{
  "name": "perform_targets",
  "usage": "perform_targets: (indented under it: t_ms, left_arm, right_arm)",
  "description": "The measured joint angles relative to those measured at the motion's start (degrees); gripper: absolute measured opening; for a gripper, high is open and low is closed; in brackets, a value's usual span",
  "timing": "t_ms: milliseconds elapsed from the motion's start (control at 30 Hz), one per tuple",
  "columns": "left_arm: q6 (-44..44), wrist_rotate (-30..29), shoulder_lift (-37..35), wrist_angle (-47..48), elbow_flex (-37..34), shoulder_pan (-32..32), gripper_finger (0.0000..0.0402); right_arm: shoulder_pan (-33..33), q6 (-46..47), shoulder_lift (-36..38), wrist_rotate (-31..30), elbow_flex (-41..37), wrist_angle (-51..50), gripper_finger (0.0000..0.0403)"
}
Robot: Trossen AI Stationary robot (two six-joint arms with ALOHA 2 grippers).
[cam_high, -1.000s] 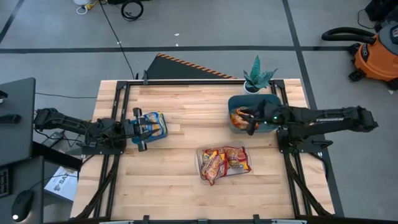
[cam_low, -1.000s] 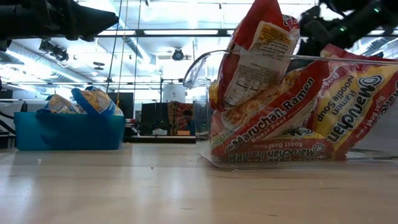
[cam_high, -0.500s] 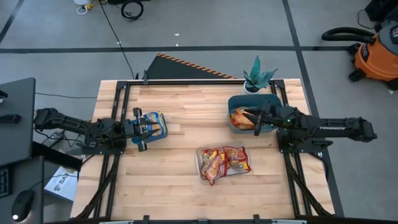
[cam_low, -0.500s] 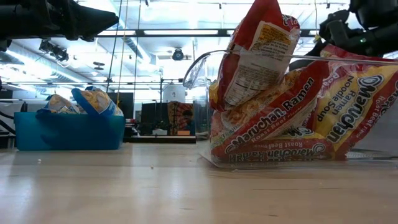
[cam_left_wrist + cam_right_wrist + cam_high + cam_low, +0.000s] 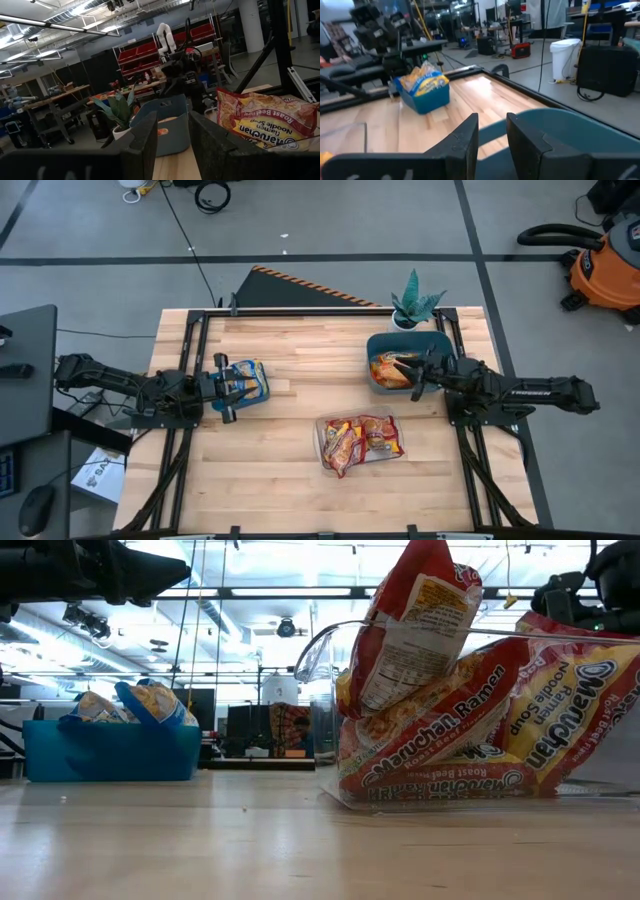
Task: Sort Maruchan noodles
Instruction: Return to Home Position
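At 5 o'clock on the counter (image 5: pixel 300 350), noodle packets (image 5: pixel 362 438) are piled in a clear tray (image 5: pixel 321 442); others are held in a teal bin (image 5: pixel 400 338) at 2 o'clock and a blue bin (image 5: pixel 110 752) at 9 o'clock. The right end effector (image 5: pixel 413 377), narrowly parted and empty, is poised over the teal bin; the left end effector (image 5: pixel 232 388), likewise narrow and empty, is seen at the blue bin's 9 o'clock side.

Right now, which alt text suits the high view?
Three containers on a table hold Maruchan noodles: blue bin left, teal bin right, clear tray centre. Left gripper is by the blue bin, right gripper over the teal bin.
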State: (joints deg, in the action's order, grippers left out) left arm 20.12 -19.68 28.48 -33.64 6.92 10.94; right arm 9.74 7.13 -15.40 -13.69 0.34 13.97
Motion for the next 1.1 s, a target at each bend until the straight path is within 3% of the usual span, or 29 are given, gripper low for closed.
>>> perform_targets:
  t_ms: [200, 467, 1100]
  left_arm:
    - [0.0, 0.0, 0.0, 0.0, 0.0, 0.0, 0.0117]
    - [0.0, 0.0, 0.0, 0.0, 0.0, 0.0, 0.0117]
    - [-0.4, 0.0, 0.0, 0.0, 0.0, 0.0, 0.0117]
  right_arm:
    - [0.0, 0.7, 4.8, 0.3, 0.0, -1.8, 0.0106]
    - [0.0, 8.4, 5.7, -7.6, 0.0, -3.4, 0.0106]
    - [-0.1, 9.6, 5.7, -7.5, 0.0, -3.3, 0.0106]
